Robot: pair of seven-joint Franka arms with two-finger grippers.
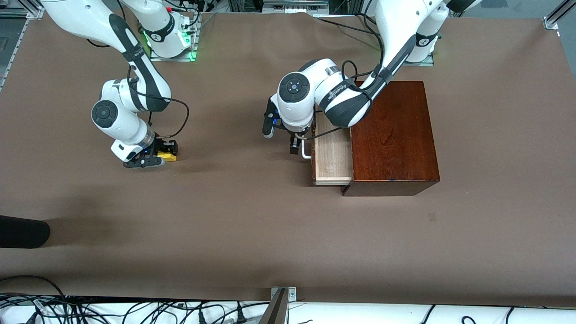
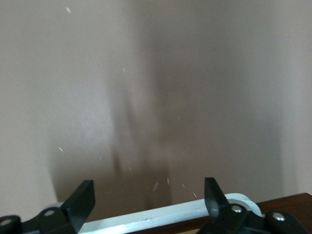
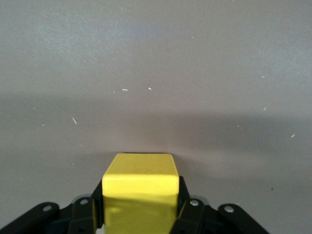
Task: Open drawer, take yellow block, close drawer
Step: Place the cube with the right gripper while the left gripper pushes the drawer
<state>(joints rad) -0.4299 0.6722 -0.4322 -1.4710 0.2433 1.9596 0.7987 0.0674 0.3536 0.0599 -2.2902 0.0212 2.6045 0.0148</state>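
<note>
The dark reddish-brown wooden box (image 1: 393, 135) stands toward the left arm's end of the table. Its drawer (image 1: 333, 153) is pulled partly out and shows a pale wood interior. My left gripper (image 1: 297, 145) is at the white bar handle (image 1: 306, 152). In the left wrist view the gripper (image 2: 148, 192) is open, with its fingers spaced along the handle (image 2: 156, 217). My right gripper (image 1: 155, 157) is low over the table toward the right arm's end, shut on the yellow block (image 1: 169, 156). In the right wrist view the block (image 3: 140, 187) sits between the fingers (image 3: 185, 204).
A black rounded object (image 1: 22, 231) reaches in at the right arm's end of the table, nearer to the front camera. Cables (image 1: 135, 312) run below the near edge. The table is covered in brown cloth (image 1: 252, 225).
</note>
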